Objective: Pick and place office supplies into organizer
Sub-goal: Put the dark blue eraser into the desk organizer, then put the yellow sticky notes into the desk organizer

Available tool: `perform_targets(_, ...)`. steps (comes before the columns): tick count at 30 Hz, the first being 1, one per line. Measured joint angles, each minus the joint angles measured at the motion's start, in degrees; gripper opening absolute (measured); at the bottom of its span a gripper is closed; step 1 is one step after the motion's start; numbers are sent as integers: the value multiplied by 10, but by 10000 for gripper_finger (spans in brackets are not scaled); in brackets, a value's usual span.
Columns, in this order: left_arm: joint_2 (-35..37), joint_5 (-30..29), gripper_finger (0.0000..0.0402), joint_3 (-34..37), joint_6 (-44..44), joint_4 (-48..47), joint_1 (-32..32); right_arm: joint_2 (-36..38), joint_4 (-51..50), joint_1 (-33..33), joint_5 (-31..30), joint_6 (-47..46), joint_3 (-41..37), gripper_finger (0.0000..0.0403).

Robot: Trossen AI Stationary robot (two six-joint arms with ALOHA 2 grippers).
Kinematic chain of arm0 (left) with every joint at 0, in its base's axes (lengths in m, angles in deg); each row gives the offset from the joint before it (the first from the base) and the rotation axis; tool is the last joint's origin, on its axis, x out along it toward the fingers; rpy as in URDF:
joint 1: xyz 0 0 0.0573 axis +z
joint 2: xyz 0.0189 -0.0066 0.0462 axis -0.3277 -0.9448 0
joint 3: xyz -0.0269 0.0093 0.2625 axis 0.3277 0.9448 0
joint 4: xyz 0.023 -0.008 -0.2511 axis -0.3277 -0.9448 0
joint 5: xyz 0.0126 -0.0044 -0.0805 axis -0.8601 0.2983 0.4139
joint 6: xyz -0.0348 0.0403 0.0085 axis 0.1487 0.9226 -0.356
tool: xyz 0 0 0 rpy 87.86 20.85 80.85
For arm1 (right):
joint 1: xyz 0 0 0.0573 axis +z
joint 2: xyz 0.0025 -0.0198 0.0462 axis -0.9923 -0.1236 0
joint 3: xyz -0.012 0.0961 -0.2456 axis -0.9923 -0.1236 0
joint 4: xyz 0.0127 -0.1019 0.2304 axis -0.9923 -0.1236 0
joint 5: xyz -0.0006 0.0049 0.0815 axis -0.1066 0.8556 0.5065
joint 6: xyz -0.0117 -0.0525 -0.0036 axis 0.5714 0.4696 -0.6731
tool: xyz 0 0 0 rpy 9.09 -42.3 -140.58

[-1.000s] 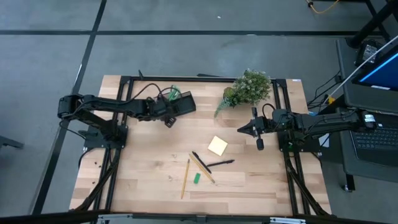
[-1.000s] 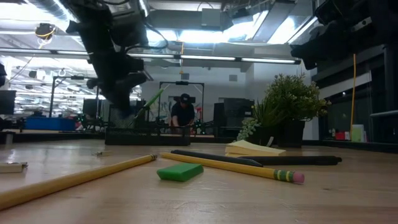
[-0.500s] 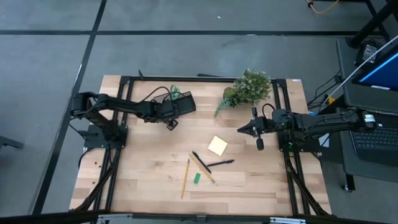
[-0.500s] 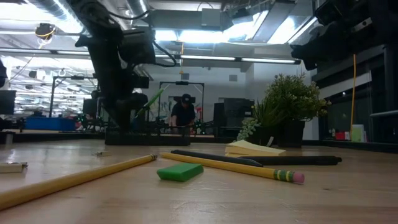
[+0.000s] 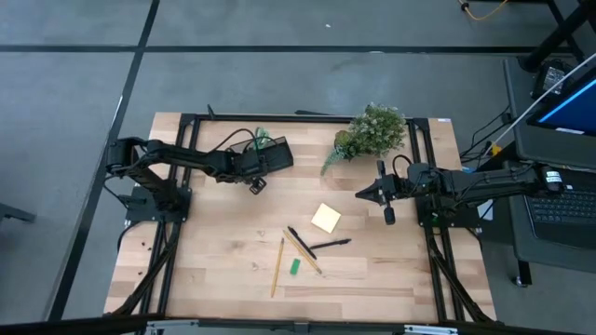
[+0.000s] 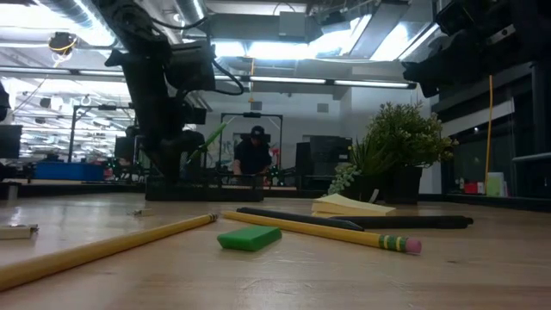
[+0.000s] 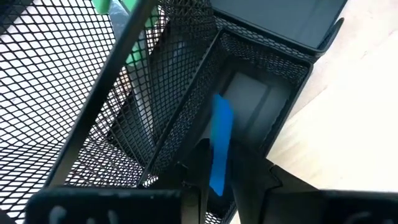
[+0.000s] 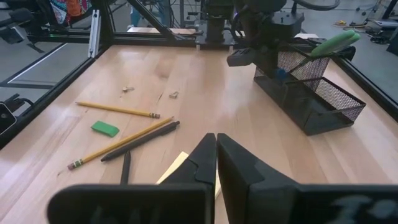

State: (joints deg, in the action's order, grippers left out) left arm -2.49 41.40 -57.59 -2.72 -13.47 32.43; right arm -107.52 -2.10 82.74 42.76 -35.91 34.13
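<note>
In the organizer (image 7: 261, 81), small blue block (image 7: 221, 143)

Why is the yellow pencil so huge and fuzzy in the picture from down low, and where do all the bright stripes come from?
In the low view, the yellow pencil lies closest to the camera, so it looks big and soft-edged; the bright stripes are ceiling lights in the room behind. In the left wrist view, the mesh organizer fills the picture, with pale glare on its floor.
</note>
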Motion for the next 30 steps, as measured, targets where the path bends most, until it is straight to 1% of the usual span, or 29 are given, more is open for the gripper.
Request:
perform_targets(11,0,0,66,-1,1,-1,0,0,0,0,0,-2,0,17)
perform_targets(13,0,1,67,-10,8,-11,0,0,0,0,0,-2,0,17)
perform_targets(17,0,1,61,-49,35,-31,0,0,0,0,0,-2,0,17)
perform_targets(22,2,2,37,-107,80,-57,-7,0,0,0,0,-3,0,17)
perform_targets(26,2,2,8,-152,84,-100,-25,0,1,0,0,-13,0,17)
perform_targets(30,2,-5,3,-190,84,-156,-53,0,1,0,0,-16,0,17)
